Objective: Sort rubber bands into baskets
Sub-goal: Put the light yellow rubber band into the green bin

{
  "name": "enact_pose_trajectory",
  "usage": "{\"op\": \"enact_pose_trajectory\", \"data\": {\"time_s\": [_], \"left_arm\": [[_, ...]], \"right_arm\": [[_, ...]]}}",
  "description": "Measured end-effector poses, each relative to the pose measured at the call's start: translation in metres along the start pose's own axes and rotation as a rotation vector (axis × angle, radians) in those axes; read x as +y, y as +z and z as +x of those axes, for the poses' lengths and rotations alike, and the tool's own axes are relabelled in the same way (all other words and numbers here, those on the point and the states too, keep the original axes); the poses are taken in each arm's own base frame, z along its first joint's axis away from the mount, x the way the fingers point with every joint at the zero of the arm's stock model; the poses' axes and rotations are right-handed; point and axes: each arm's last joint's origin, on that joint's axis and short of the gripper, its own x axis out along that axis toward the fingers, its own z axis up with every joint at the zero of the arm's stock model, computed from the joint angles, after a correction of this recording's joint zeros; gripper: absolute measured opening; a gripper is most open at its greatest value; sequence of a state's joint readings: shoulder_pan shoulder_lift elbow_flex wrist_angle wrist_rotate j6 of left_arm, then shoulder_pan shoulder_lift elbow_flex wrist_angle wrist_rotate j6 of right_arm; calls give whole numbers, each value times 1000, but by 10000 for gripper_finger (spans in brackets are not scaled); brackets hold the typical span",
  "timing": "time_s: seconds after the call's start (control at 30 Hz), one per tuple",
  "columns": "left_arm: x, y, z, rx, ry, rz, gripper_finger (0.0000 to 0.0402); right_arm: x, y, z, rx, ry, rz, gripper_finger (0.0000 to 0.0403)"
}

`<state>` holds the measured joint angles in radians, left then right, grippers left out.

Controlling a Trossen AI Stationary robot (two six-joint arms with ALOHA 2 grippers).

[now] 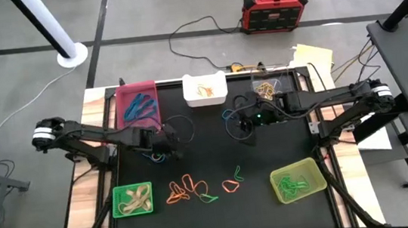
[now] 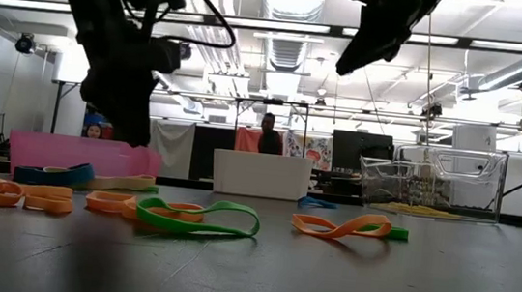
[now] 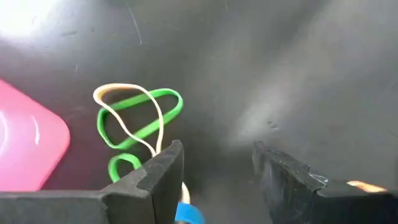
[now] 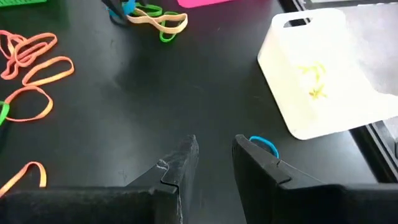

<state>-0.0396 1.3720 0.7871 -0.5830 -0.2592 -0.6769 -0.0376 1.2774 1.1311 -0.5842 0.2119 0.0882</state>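
Observation:
Rubber bands lie loose on the black mat: an orange and green cluster (image 1: 188, 189), an orange and green pair (image 1: 233, 182), and a green, tan and blue bunch (image 3: 137, 118) near the pink basket (image 1: 137, 102). My left gripper (image 3: 217, 165) hangs open just above the mat beside that bunch (image 1: 155, 155). My right gripper (image 4: 216, 152) stands open higher up, near the white basket (image 4: 323, 68), with nothing between its fingers. A blue band (image 4: 264, 144) lies on the mat just past one of its fingers. The clear basket (image 1: 269, 86), green basket (image 1: 133, 199) and yellow-green basket (image 1: 297, 180) each hold bands.
Baskets line the mat's far edge and its near corners, leaving bare mat in the middle (image 1: 215, 151). A red-and-black box (image 1: 275, 8) and cables lie on the floor beyond the table. People stand in the room behind (image 2: 267, 132).

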Motion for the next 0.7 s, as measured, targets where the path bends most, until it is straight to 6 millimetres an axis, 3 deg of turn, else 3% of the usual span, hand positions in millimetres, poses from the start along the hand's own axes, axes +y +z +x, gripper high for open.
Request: {"op": "enact_pose_trajectory", "data": {"time_s": [0.13,0.3,0.7], "left_arm": [[-5,-4,-2,44,11,-121,176],[0,-5,8,97,144,-139,176],[-15,-3,54,234,268,7,176]], "right_arm": [[0,0,4,-44,2,5,96],[1,2,7,-93,4,-16,96],[1,4,7,-111,6,-12,96]]}}
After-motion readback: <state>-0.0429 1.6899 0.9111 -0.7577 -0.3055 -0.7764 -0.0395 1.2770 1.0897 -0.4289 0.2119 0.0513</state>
